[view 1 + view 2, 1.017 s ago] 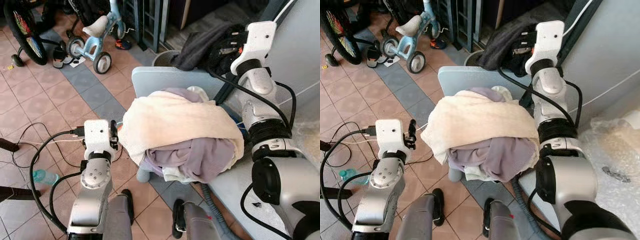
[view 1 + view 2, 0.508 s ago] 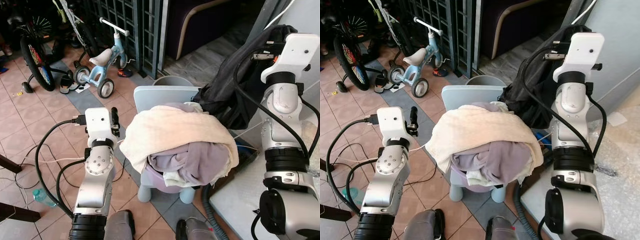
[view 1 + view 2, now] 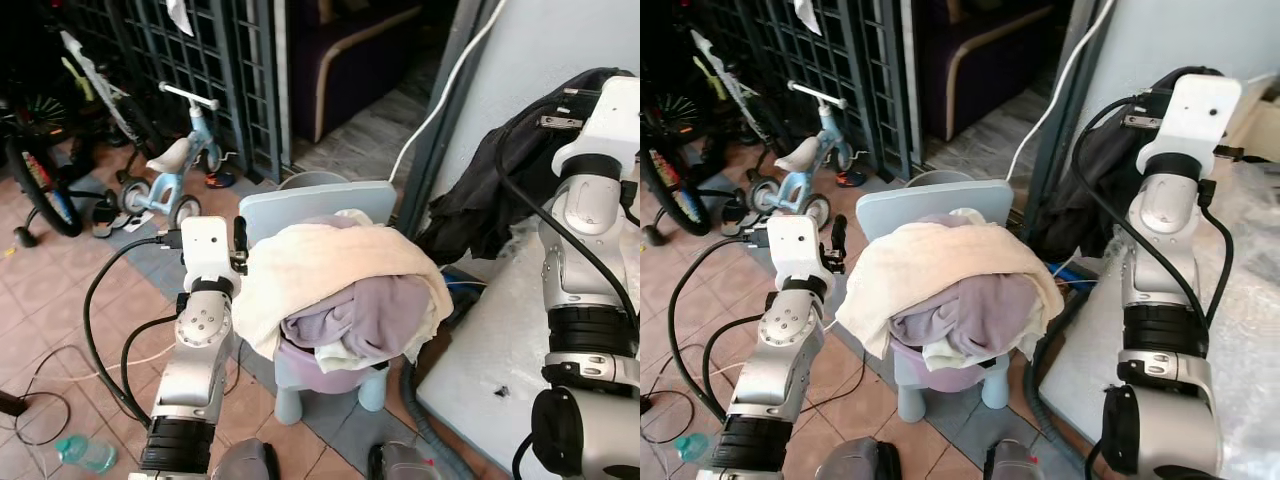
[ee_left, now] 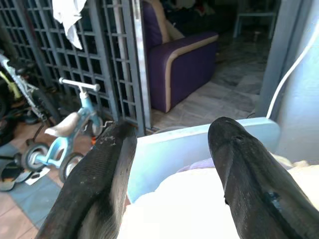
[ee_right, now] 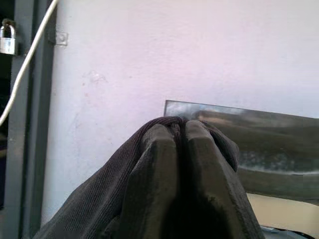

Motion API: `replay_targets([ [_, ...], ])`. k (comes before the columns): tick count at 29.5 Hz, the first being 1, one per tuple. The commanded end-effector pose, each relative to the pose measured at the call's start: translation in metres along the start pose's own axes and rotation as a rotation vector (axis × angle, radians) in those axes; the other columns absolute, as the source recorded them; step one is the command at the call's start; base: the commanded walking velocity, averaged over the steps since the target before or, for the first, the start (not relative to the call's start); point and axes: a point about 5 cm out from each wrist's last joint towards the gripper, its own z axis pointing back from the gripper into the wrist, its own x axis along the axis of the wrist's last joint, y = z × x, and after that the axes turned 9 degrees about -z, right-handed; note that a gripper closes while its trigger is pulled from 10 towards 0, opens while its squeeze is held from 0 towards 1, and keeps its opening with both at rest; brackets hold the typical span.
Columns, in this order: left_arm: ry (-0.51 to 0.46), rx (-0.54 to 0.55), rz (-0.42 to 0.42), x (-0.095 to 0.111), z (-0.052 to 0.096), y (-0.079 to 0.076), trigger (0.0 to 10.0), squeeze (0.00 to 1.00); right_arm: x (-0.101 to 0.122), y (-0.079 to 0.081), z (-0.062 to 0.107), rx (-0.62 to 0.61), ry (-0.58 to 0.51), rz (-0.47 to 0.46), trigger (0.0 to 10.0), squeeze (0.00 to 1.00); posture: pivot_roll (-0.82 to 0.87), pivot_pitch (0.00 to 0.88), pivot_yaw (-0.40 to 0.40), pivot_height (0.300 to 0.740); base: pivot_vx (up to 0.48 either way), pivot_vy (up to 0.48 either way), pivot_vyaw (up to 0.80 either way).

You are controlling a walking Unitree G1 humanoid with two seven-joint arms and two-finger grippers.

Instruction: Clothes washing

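We see the right gripper (image 5: 180,149) raised by the pale wall (image 5: 199,55), fingers pinching a dark garment (image 3: 500,190). Left gripper (image 4: 172,164) spread, laundry pile (image 3: 340,290) just beyond it, tiled floor (image 3: 60,300) beneath.

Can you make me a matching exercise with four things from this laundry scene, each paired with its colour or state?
Things:
1. towel on top of the pile
2. garment in the right hand
3. left hand
4. small trike

States:
A. open, holding nothing
B. dark grey, pinched between shut fingers
C. cream, draped over purple clothes
D. light blue, parked by the metal grille

Pairs: 1-C, 2-B, 3-A, 4-D
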Motion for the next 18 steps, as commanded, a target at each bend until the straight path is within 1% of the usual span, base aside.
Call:
replay_targets([
  [1, 0.002, -0.008, 0.007, -0.001, 0.001, -0.003, 10.0, 0.0, 0.008, 0.0, -0.005, -0.009, -0.028, -0.003, 10.0, 0.0, -0.05, 0.005, 0.045, 0.74, 0.0, -0.311, -0.8],
  [3, 0.007, -0.006, 0.01, -0.005, 0.004, -0.003, 10.0, 0.0, 0.009, 0.002, -0.008, -0.009, -0.026, 0.004, 10.0, 0.0, -0.04, 0.008, 0.043, 0.74, 0.0, -0.317, -0.8],
  [8, 0.008, -0.003, 0.008, -0.005, 0.005, -0.002, 10.0, 0.0, 0.009, 0.006, -0.009, 0.007, -0.025, 0.007, 10.0, 0.0, -0.04, 0.012, 0.042, 0.74, 0.0, -0.32, -0.8],
  [11, 0.01, 0.003, 0.008, -0.006, 0.004, 0.0, 10.0, 0.0, 0.008, 0.008, -0.01, 0.026, -0.014, -0.004, 10.0, 0.0, -0.04, 0.021, 0.039, 0.74, 0.0, -0.304, -0.52],
  [13, 0.017, 0.025, 0.024, -0.005, 0.003, 0.001, 10.0, 0.0, 0.005, 0.012, -0.011, 0.063, 0.004, 0.005, 10.0, 0.0, -0.05, 0.027, 0.038, 0.74, 0.0, 0.0, 0.0],
  [18, 0.011, 0.013, 0.041, -0.005, 0.004, -0.001, 10.0, 0.0, -0.005, 0.017, -0.012, 0.114, 0.073, 0.007, 10.0, 0.0, -0.05, 0.037, 0.028, 0.74, 0.0, 0.0, 0.0],
])
